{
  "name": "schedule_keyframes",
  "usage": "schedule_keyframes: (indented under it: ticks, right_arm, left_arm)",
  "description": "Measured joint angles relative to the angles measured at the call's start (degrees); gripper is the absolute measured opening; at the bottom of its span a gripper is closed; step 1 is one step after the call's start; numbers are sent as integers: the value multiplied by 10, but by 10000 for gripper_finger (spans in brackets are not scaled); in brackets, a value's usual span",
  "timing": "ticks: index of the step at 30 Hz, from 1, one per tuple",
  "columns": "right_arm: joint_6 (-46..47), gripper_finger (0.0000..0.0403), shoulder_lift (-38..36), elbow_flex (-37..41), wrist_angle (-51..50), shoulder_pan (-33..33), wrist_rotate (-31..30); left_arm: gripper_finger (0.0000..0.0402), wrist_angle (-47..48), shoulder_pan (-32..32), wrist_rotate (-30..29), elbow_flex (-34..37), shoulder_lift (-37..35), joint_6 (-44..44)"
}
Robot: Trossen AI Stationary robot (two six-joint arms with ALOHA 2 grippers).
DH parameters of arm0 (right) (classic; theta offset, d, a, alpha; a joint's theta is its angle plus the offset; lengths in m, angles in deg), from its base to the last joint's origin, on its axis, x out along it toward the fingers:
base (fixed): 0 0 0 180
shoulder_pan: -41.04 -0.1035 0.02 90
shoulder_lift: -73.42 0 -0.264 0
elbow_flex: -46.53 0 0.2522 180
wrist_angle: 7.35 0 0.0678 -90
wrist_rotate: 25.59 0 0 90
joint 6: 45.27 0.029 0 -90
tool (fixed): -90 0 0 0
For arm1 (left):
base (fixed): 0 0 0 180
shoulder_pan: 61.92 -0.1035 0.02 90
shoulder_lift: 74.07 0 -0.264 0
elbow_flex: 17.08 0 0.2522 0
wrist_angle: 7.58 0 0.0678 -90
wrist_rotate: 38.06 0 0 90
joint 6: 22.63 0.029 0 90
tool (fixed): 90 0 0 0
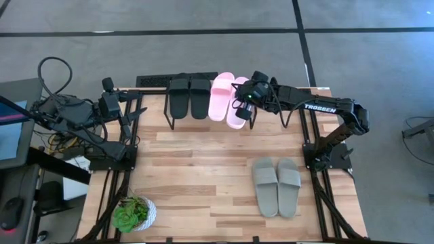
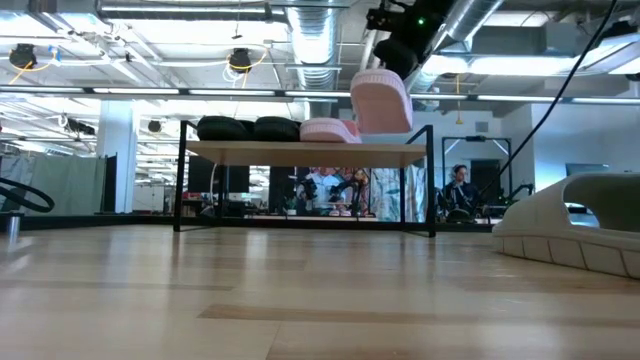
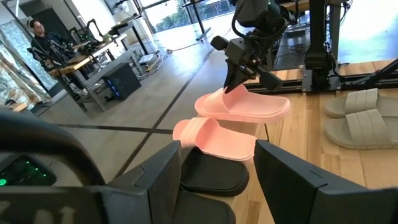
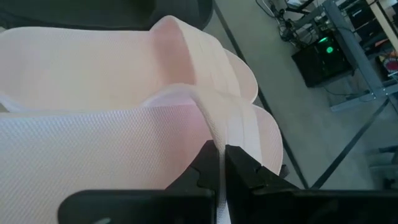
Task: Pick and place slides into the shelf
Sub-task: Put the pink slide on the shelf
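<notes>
Wooden table (image 1: pixel 203 169) carries the shelf (image 1: pixel 180 81) at its far edge. Right gripper (image 1: pixel 244 102) pinches the second pink slide (image 1: pixel 239 112) by its strap, tilted above the shelf's free end, long axis parallel to its placed mate (image 1: pixel 221 96). Left gripper (image 1: pixel 129 115) waits spread.

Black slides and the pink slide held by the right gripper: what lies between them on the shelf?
The other pink slide lies flat between the black slides and the held pink slide, pinched by the right gripper, in the high view.
</notes>
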Motion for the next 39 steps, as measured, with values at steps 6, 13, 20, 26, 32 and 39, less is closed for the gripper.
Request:
schedule_keyframes:
  ticks: [6, 13, 20, 26, 32, 39]
  right_arm:
    - [6, 0, 0, 0, 0, 5, -4]
    - [12, 0, 0, 0, 11, 12, -31]
    - [20, 0, 0, 0, 23, 12, -28]
    - [38, 0, 0, 9, 17, 7, -26]
    - [54, 0, 0, 33, 13, 3, -19]
    - [58, 0, 0, 38, 7, 4, -13]
  left_arm:
    - [192, 0, 0, 0, 0, 0, -1]
    - [192, 0, 0, 0, 0, 0, -2]
    - [192, 1, 0, 0, 0, 0, -2]
    - [192, 3, 0, 0, 0, 0, -2]
    - [192, 3, 0, 0, 0, 0, -2]
    - [192, 2, 0, 0, 0, 0, -2]
